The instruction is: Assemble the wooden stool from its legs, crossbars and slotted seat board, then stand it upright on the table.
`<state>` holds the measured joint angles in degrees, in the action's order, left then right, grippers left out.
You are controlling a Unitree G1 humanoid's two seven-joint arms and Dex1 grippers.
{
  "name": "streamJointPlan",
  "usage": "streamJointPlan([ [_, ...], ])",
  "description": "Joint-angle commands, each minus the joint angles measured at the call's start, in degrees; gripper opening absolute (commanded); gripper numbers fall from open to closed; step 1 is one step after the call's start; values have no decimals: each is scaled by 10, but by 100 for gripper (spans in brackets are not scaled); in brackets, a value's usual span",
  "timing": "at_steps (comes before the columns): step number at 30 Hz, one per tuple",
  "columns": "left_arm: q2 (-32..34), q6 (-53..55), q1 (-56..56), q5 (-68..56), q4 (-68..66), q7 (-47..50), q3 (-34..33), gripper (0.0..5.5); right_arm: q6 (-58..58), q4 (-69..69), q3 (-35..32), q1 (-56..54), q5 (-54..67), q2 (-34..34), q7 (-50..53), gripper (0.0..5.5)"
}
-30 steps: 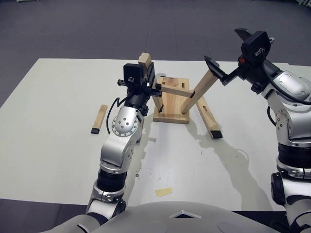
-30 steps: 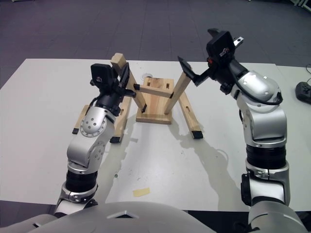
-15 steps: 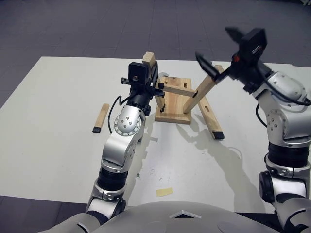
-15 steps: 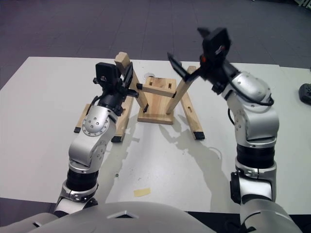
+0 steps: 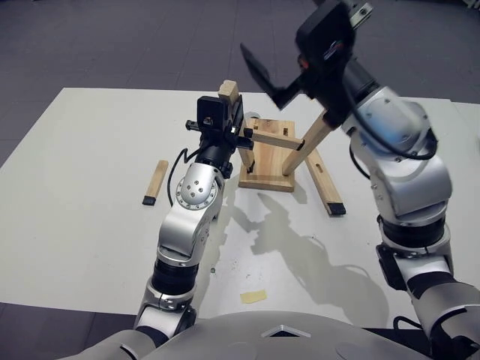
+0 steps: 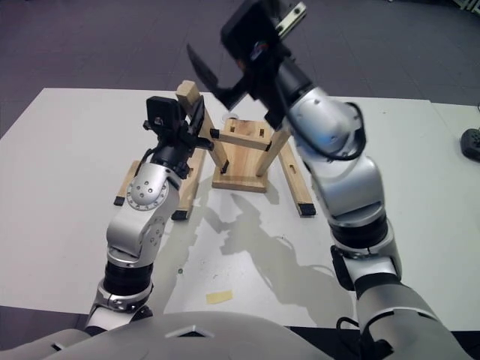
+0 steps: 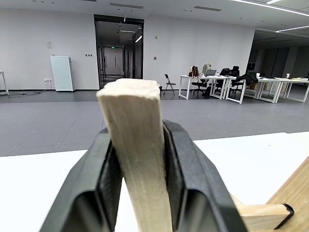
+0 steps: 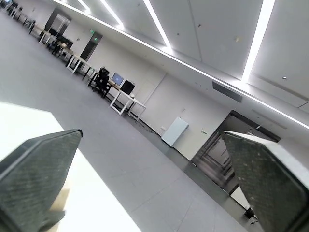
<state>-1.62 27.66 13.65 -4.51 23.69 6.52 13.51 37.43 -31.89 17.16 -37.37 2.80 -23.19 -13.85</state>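
Observation:
The slotted seat board (image 5: 264,166) lies flat on the white table (image 5: 90,150). Two wooden legs rise from it, joined by a crossbar (image 5: 274,139). My left gripper (image 5: 228,114) is shut on the upper end of the left leg (image 7: 130,106), whose tip pokes out above the fingers (image 7: 188,169). The right leg (image 5: 313,139) leans outward with nothing holding it. My right gripper (image 5: 306,41) hangs high above the stool, open wide and empty, its pads (image 8: 43,174) far apart. A loose slotted leg (image 5: 324,184) lies right of the board.
A short wooden piece (image 5: 154,182) lies left of my left arm, and another leg (image 6: 187,184) lies beside that arm. A scrap of yellow tape (image 5: 253,296) sits near the table's front edge. A black device (image 6: 469,142) rests at the far right.
My right arm has lifted and swung left, away from the top of the right leg, to a spot high over the stool. The left gripper kept its hold.

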Motion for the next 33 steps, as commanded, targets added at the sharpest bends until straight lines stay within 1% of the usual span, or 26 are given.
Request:
streamJointPlan([
  [1,13,46,-51,36,-50,15,-2,106,-2,12,57,24,-87,-3,23,540],
  [4,7,48,-54,38,-52,21,-10,106,-4,30,47,24,-121,6,37,540],
  [8,-2,45,-65,42,-56,31,-18,106,-40,59,57,23,-189,-10,44,540],
  [17,-21,58,-114,42,-32,62,-16,106,-53,72,73,56,-246,-13,-5,540],
  [20,-27,59,-125,39,-25,74,-8,106,-61,78,94,70,-264,-18,-27,540],
  [23,-33,57,-125,35,-29,84,-8,106,-65,87,104,72,-275,-10,-40,540],
  [27,-39,52,-117,28,-37,97,-10,107,-88,129,143,75,-316,-15,-58,540],
  [33,-40,51,-88,19,-59,103,-10,108,-103,154,132,76,-337,-11,-77,540],
])
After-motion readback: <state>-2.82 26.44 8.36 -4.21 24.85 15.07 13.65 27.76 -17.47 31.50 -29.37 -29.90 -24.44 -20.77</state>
